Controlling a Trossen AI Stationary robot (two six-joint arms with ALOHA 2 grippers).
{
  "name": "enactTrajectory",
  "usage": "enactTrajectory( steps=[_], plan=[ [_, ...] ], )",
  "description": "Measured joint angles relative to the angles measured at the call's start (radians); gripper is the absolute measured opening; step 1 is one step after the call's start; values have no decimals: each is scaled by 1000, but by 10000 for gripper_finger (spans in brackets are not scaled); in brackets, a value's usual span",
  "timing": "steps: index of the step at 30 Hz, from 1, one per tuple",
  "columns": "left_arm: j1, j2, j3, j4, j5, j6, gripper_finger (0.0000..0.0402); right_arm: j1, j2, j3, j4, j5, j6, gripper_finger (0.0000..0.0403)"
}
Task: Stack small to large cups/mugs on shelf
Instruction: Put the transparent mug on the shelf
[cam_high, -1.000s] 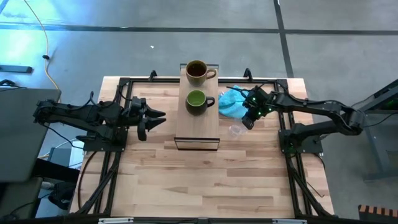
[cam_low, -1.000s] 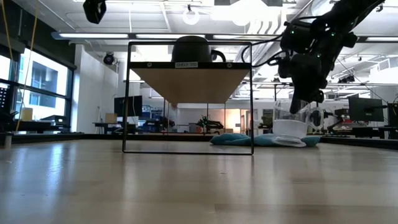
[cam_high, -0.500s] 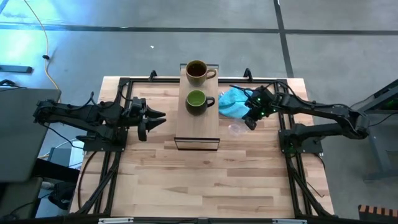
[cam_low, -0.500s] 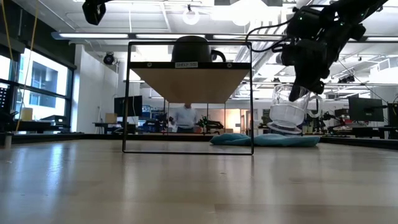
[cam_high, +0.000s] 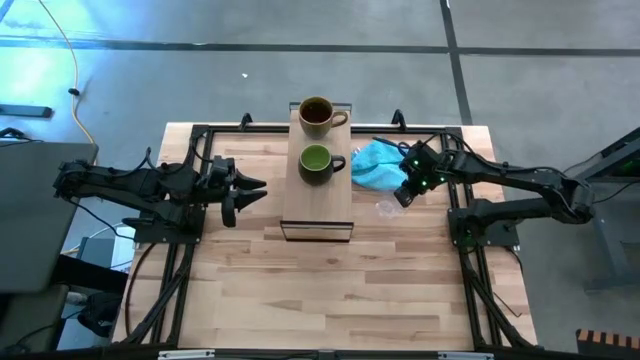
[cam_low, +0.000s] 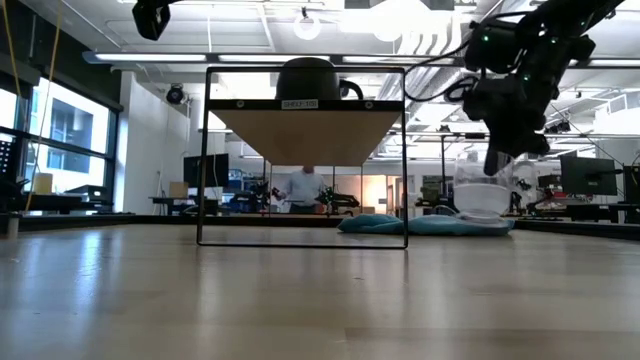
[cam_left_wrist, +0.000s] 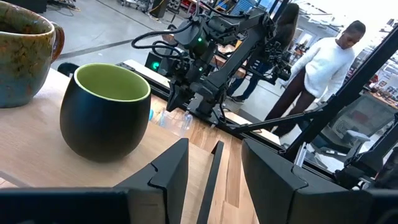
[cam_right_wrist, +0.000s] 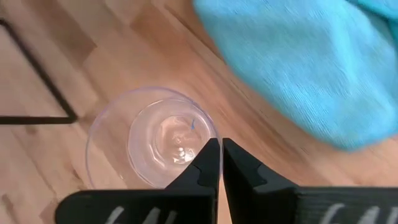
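Right claw pinching the glass cup's rim, last vessel not yet on the shelf

My right claw (cam_right_wrist: 215, 163) is closed thin on the rim of the clear glass cup (cam_right_wrist: 152, 140), which sits just beside the turquoise cloth (cam_high: 372, 163) on the surface (cam_high: 300, 290), to the right of the shelf (cam_high: 317, 205); whether the cup is off the wood I cannot tell; the brown mug (cam_high: 317, 114) and the green mug (cam_high: 317, 162) stand in line on the shelf; my left claw (cam_high: 250, 193) waits part-open, holding nothing, left of the shelf; my worry is the one-wall pinch: slick glass could swing or slip on the carry, clip the shelf's dark frame, or knock the green mug
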Motion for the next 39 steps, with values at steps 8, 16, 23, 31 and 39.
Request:
enactTrajectory(
  steps=[8,16,23,31,39],
  plan=[
    [0,0,0,0,0,-1,138,0,0,0,-86,89,118,0],
    [0,0,0,0,0,-1,138,11,0,0,-65,86,66,0],
    [0,0,0,0,0,-2,138,49,0,0,-51,83,-23,0],
    [0,0,0,0,0,-4,138,72,0,0,-53,56,-105,0],
    [0,0,0,0,7,-12,138,72,1,0,-54,36,-121,0]
  ],
)
